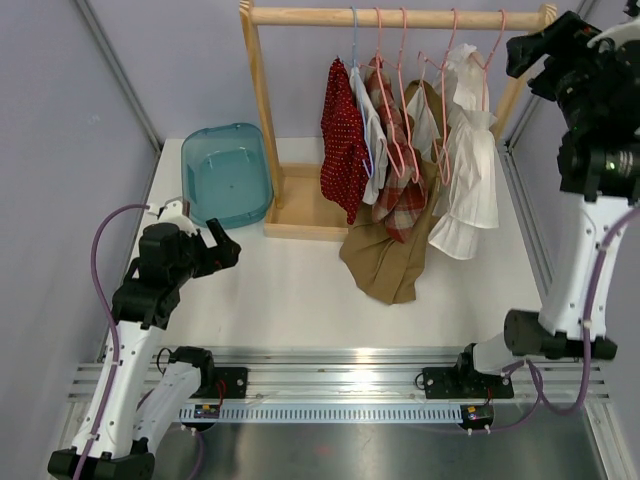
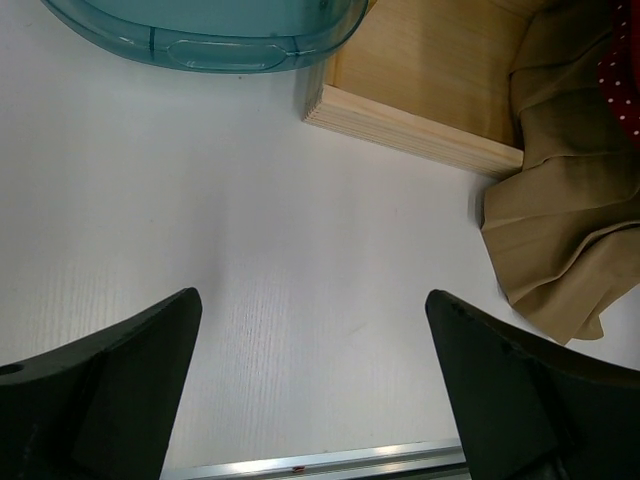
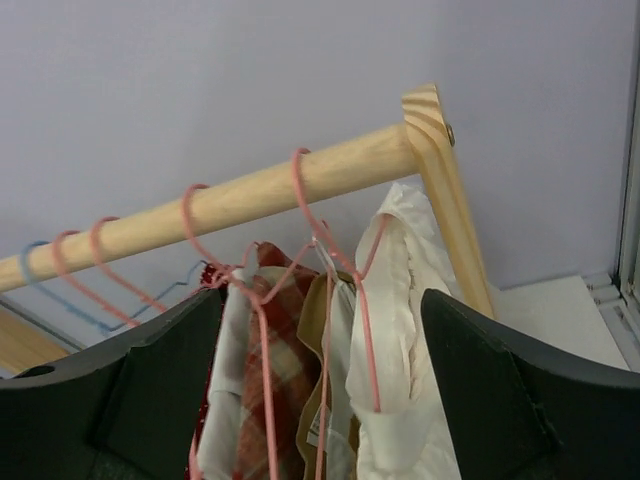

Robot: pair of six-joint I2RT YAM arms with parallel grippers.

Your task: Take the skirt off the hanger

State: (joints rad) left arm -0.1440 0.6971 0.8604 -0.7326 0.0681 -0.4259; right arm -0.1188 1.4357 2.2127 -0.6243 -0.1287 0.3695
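Observation:
A tan garment (image 1: 385,255) hangs from a pink hanger (image 1: 425,70) on the wooden rack rod (image 1: 400,17), and its lower part drapes onto the table. It shows at the right of the left wrist view (image 2: 560,230) and between a plaid garment and a white skirt in the right wrist view (image 3: 330,350). My right gripper (image 1: 520,52) is raised by the rod's right end, open and empty (image 3: 322,300), facing the hangers. My left gripper (image 1: 225,250) is low over the table at the left, open and empty (image 2: 312,300), well short of the skirt.
A red dotted garment (image 1: 342,140), a plaid one (image 1: 395,150) and a white skirt (image 1: 470,170) share the rack. The rack's wooden base (image 1: 305,205) and a blue tub (image 1: 226,172) stand at the back left. A metal rail (image 1: 350,365) runs along the near edge.

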